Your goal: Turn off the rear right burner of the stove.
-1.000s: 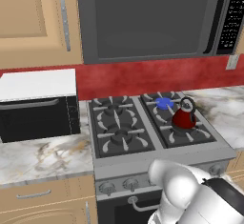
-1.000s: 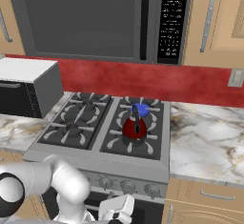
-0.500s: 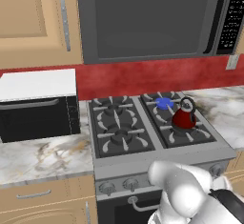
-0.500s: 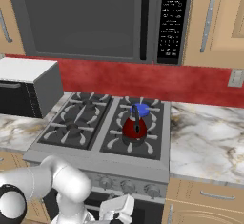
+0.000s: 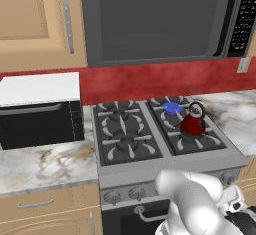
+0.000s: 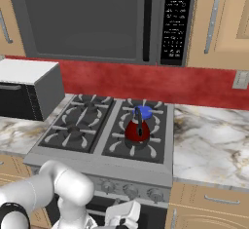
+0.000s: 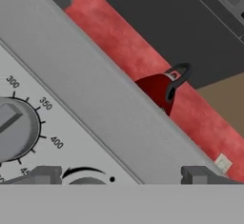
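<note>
Rear right burner (image 5: 173,108) was at the back of the stove (image 5: 120,160), on its right side, and its little blue flame was lit. A red kettle (image 5: 193,123) sat just in front of it. Since a moment ago nothing on the stove had changed, so the job was not done. The gripper (image 7: 121,174) was right at the knob panel, its fingers wide apart and holding nothing, beside a round knob (image 7: 14,127).
</note>
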